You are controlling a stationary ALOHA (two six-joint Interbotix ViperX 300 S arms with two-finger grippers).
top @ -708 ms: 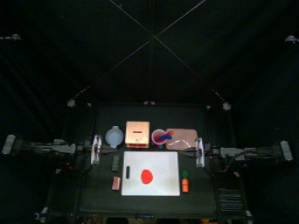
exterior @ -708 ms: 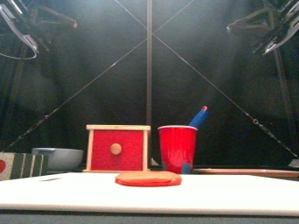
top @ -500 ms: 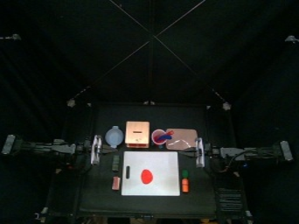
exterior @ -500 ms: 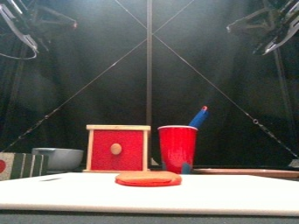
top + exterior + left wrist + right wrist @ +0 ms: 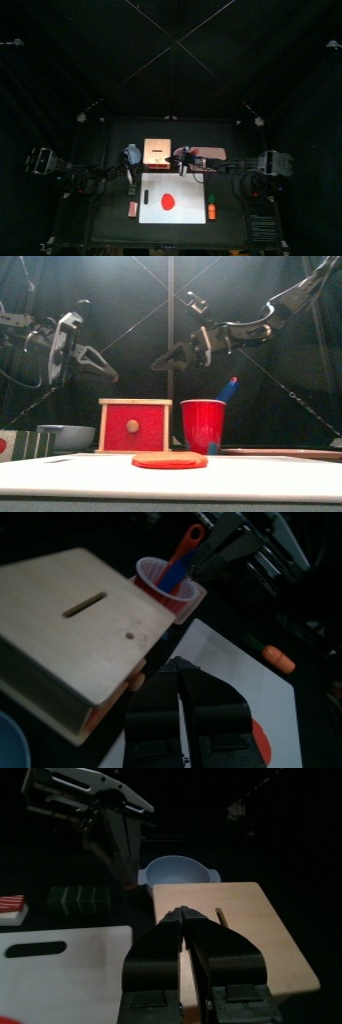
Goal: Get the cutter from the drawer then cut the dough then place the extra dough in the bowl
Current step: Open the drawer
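Two arms: both have left the table's left and right edges, where they sat parked a moment ago, and now reach in over the back half of the table.
Left side: the left gripper has its jaws pressed together on nothing. It hangs in the air near the left front corner of the wooden box.
Right side: the right gripper is likewise closed and empty. It is held high over the box and the red cup.
Meaning: the approach to the drawer appears to have only just begun, and no step of the task is done yet.
Cutter: the cutter is not in sight. By the task it should lie inside the box, whose red drawer front sits flush and closed.
Box place: it stands toward the table's back edge, about midway between the left and right edges, just behind the white cutting board.
Facing: the drawer front looks toward the table's front edge.
Long axis: the box seems to run front to back, so the drawer should pull straight toward the front edge.
Dough: the dough lies flat and whole on the board, uncut.
Bowl: the bowl stands just left of the box.
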